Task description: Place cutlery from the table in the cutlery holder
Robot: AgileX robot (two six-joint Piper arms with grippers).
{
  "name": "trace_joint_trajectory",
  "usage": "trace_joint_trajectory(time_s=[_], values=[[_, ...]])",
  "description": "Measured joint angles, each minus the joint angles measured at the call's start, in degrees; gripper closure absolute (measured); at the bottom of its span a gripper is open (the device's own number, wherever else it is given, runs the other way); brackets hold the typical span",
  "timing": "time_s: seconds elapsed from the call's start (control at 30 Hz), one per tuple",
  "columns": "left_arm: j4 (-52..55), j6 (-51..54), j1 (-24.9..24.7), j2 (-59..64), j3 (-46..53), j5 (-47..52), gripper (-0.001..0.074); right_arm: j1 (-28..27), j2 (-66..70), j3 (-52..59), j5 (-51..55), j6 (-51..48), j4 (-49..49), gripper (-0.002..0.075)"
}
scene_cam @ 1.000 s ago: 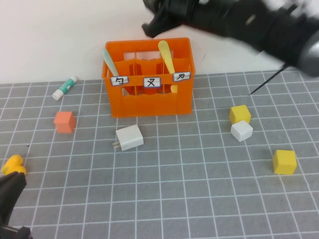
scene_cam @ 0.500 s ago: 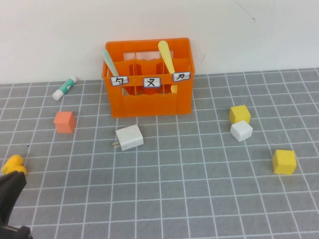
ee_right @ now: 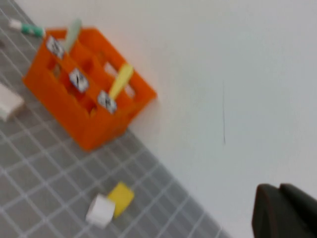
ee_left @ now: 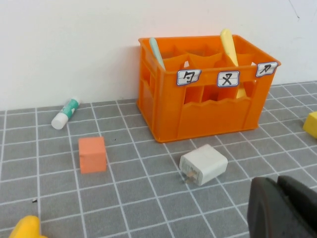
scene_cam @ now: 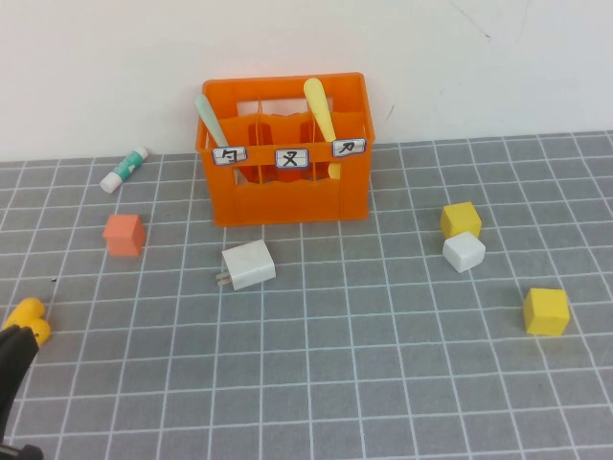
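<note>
The orange cutlery holder (scene_cam: pixel 287 196) stands at the back of the grey gridded table (scene_cam: pixel 345 383), by the wall. The mint-green spoon (scene_cam: pixel 209 120) stands in its left compartment and the pale yellow knife (scene_cam: pixel 320 109) in its right one; both lean and stick out above the rim. The left wrist view shows the same holder (ee_left: pixel 208 114), spoon (ee_left: pixel 156 52) and knife (ee_left: pixel 229 45). My left gripper (scene_cam: pixel 13 379) is well above the table at the front left, shut and empty (ee_left: pixel 283 208). My right gripper (ee_right: pixel 285 210) is out of the high view, raised far from the holder (ee_right: pixel 74 114), shut and empty.
A white-and-green glue stick (scene_cam: pixel 124 170) lies left of the holder. A salmon cube (scene_cam: pixel 124 234), a white plug adapter (scene_cam: pixel 248 264), a yellow cube (scene_cam: pixel 461 219) touching a white cube (scene_cam: pixel 465 251), another yellow cube (scene_cam: pixel 546 310) and a yellow toy (scene_cam: pixel 26 319) lie on the table.
My right arm, over the holder a second ago, has pulled up and out of the high view. My left gripper has risen slightly at the front left. Spoon and knife stay in the holder.
</note>
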Motion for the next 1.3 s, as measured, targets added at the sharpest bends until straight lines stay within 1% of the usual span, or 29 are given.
trace_joint_trajectory(time_s=[0.17,0.23,0.3,0.4,0.53,0.7,0.93,1.3], values=[[0.00,0.00,0.00,-0.58,1.21,-1.24,0.0736,0.00,-14.95,19.22,-2.94,18.60,-11.83,0.0727],[0.00,0.00,0.00,-0.58,1.25,-1.59,0.0736,0.00,-20.13,25.74,-2.94,23.58,-14.42,0.0727],[0.00,0.00,0.00,-0.58,1.25,-1.68,0.0736,0.00,-25.21,31.10,-2.94,26.35,-15.99,0.0727],[0.00,0.00,0.00,-0.58,1.79,-2.45,0.0736,0.00,-30.89,36.31,-2.72,28.38,-15.97,0.0727],[0.00,0.00,0.00,-0.58,4.20,-4.34,0.0736,0.00,-35.68,39.61,-2.61,29.45,-13.08,0.0727],[0.00,0.00,0.00,-0.58,5.21,-6.23,0.0736,0.00,-36.45,40.11,-1.14,29.56,-9.91,0.0727],[0.00,0.00,0.00,-0.58,5.21,-6.98,0.0735,0.00,-36.45,40.11,-0.58,29.56,-9.75,0.0727],[0.00,-0.01,0.00,-0.58,5.21,-5.51,0.0736,0.00,-36.45,40.11,-0.58,29.64,-9.75,0.0728]])
